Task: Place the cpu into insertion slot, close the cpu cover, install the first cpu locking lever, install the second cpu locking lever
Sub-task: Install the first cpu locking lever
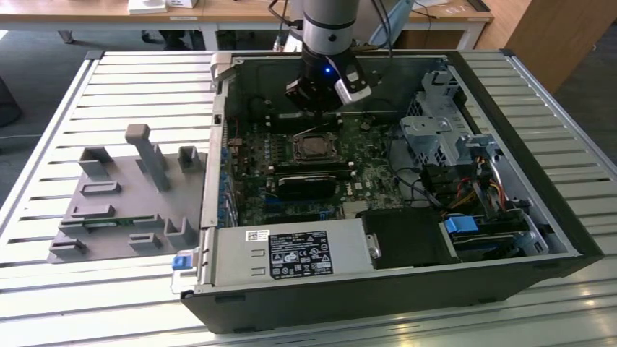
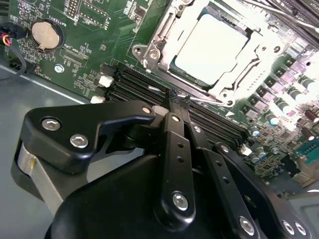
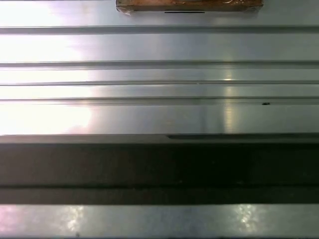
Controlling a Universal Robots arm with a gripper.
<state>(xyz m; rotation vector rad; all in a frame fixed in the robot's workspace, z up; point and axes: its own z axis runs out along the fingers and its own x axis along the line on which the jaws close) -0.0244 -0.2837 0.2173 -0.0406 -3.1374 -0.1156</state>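
Inside the open computer case (image 1: 540,217) on the slatted table (image 1: 126,87), the cpu (image 2: 212,49) lies flat, metal top up, in the insertion slot (image 2: 175,69) with the cpu cover (image 2: 249,74) framing it, beside the memory slots (image 2: 144,84), over which the end effector (image 2: 175,97) hovers clenched, grasping nothing.

Resting on a ribbed silver aluminium slat table (image 1: 115,79), with glare washing across its ridges (image 3: 45,117); beyond it, standing on white legs, a light wooden desk (image 1: 241,10); dark grey floor (image 1: 39,50) lying underneath; tan wooden cabinet panel (image 1: 559,29) rising alongside.
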